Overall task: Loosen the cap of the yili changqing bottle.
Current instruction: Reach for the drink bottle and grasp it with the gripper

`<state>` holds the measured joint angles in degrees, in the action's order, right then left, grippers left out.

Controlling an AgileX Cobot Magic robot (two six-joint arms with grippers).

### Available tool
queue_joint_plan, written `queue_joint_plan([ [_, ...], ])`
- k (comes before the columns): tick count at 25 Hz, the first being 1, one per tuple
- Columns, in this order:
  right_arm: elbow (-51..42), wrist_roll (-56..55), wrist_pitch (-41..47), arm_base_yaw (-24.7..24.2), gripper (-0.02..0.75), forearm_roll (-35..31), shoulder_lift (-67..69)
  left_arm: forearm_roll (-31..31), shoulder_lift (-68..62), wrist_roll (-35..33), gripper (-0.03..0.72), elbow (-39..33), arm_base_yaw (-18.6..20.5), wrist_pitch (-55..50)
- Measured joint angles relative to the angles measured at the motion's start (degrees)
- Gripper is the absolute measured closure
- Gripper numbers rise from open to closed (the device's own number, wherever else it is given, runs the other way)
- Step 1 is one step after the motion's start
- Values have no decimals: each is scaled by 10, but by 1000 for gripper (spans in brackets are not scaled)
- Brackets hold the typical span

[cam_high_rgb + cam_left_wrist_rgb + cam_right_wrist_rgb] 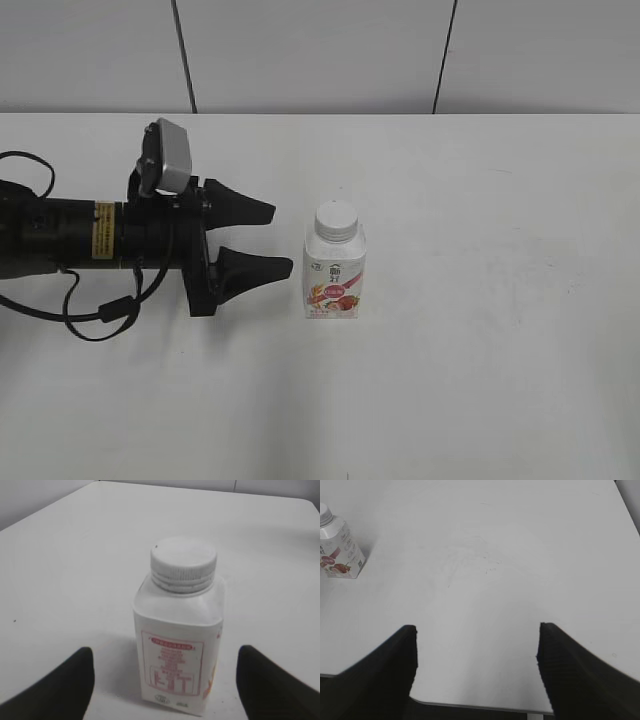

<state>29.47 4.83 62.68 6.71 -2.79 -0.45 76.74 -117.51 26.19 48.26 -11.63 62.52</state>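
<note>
Exterior view first: we see the yili changqing bottle [335,270] standing upright near the middle of the white bench [500,350]. It is a small squat white plastic bottle with a rounded-square body, a black logo high on the front and a pink-red fruit label lower down. The cap [337,219] is round and white and sits on the wide neck; from here we cannot tell how tight it is.

The left end effector [272,240] lies low over the bench just left of the bottle, pointing at it, with its two black fingers spread wide and nothing between them. The finger tips are close to the bottle but apart from it. A grey camera box [168,155] sits on top of the arm, and a black cable [95,315] loops on the bench under it.

Left wrist view: we get the bottle [177,655] up close, side panel with small red print facing us, a bit of fruit picture at the right edge. The cap [183,560] shows a ribbed side and flat top, with thread rings just under it. Both fingers [60,690] of the left end effector [165,687] sit at the bottom corners, either side of the bottle, not touching it.

Right wrist view: the right end effector [477,665] is spread wide over bare bench, holding nothing. The bottle [340,550] is far off at the top left corner, well apart from it.
</note>
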Motion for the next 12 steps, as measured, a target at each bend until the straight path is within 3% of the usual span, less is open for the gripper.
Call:
queue_joint_plan([
  [12,0,0,0,0,151,0,0,-1,-1,4,151,32,-48,-8],
])
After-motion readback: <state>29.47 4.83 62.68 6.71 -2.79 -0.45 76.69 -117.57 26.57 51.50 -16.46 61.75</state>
